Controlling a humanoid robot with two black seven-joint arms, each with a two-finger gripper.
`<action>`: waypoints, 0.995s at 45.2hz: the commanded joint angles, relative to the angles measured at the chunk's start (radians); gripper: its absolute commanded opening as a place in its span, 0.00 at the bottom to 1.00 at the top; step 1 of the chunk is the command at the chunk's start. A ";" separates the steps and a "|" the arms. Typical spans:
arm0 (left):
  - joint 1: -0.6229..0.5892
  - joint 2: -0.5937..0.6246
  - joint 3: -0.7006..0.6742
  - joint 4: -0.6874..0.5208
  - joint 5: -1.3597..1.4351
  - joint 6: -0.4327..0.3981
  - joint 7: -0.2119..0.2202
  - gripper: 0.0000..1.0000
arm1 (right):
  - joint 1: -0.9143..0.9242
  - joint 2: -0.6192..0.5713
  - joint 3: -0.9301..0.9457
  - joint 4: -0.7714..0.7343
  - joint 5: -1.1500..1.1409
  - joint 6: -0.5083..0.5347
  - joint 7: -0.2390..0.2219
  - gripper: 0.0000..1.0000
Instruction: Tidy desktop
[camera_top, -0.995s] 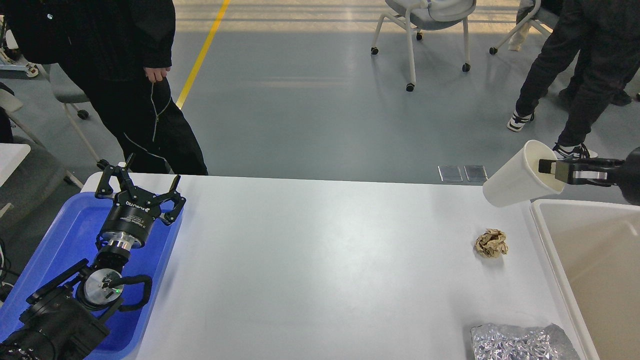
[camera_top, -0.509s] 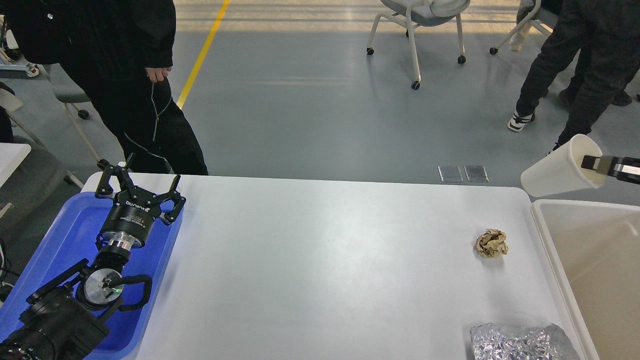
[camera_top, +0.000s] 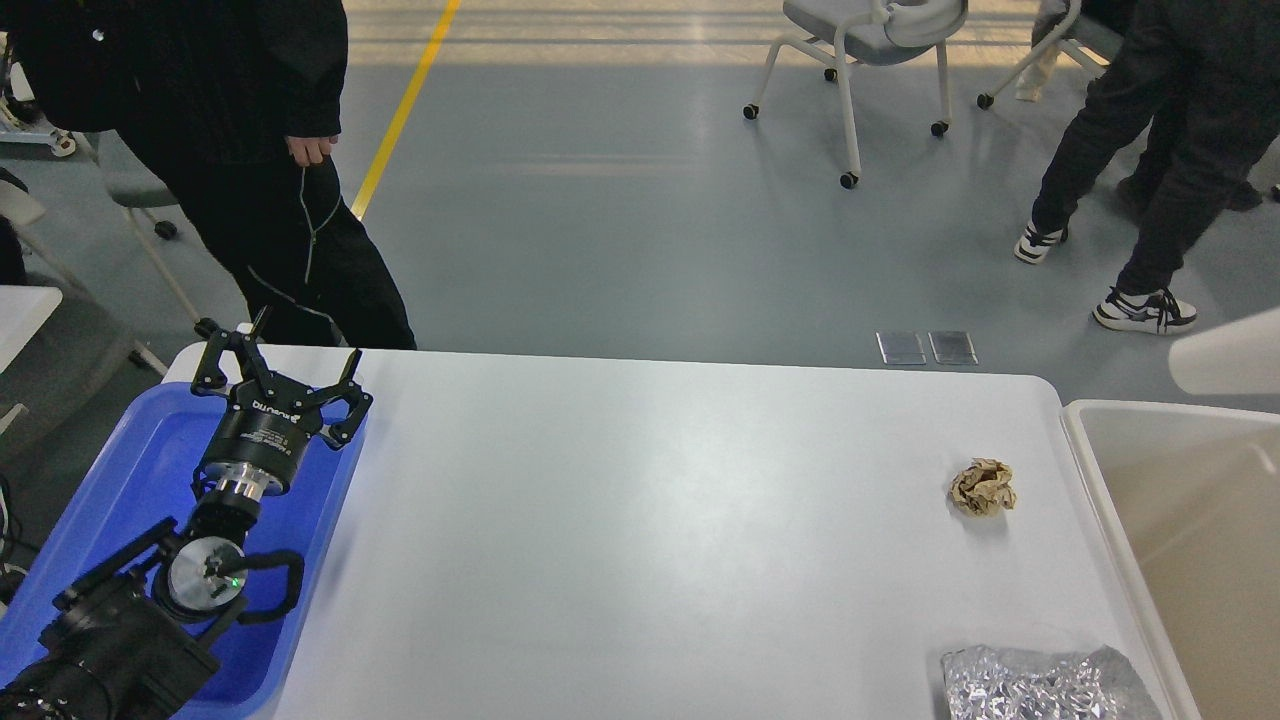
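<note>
The white desktop fills the middle of the head view. A crumpled brown paper ball lies on it at the right. A crumpled sheet of silver foil lies at its front right corner. My left gripper is open and empty, hovering over the far right corner of the blue tray. A white paper cup shows only in part at the right edge, above the beige bin. My right gripper is out of view.
The beige bin stands against the desktop's right edge, the blue tray at its left edge. A person in black stands just behind the far left corner. More people and a wheeled chair are on the floor beyond.
My right gripper has carried the white cup to the right, out of the frame; only part of the cup still shows. My left arm has not moved.
</note>
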 joint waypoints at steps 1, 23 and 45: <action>0.000 0.000 0.000 0.001 0.000 0.000 0.000 1.00 | -0.172 0.113 0.011 -0.194 0.196 -0.056 0.007 0.00; 0.000 0.000 -0.001 0.001 0.000 0.000 0.000 1.00 | -0.393 0.452 0.020 -0.625 0.311 -0.040 0.041 0.00; 0.000 0.000 -0.001 0.001 0.000 0.000 0.000 1.00 | -0.422 0.724 0.020 -1.022 0.368 -0.032 0.002 0.00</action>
